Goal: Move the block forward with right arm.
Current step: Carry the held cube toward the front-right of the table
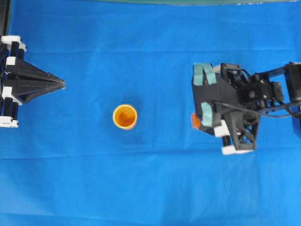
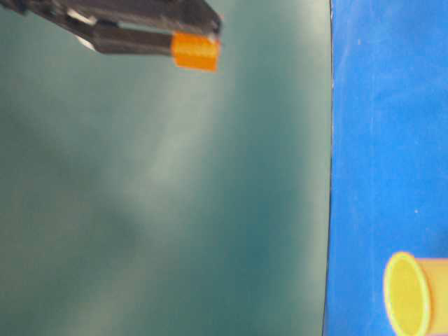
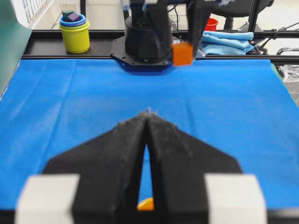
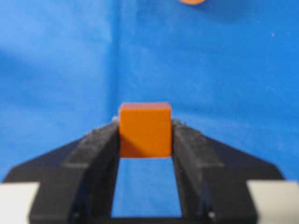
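right gripper (image 4: 145, 135) clamping the orange block (image 4: 145, 129) between its fingertips, holding it up off the blue cloth (image 1: 141, 179) | orange-yellow cup (image 1: 125, 116) standing well apart ahead of that gripper, upright | left gripper (image 1: 59, 84) sitting with jaws pressed together, far side of the cup, holding nothing

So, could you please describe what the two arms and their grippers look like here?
The right arm is a black open-framed skeleton with white fittings, a loose black cable and teal-green tape strips near its right gripper, whose black fingers have rough inner pads. The left gripper is black, tapering to a point, with white clips along its base.
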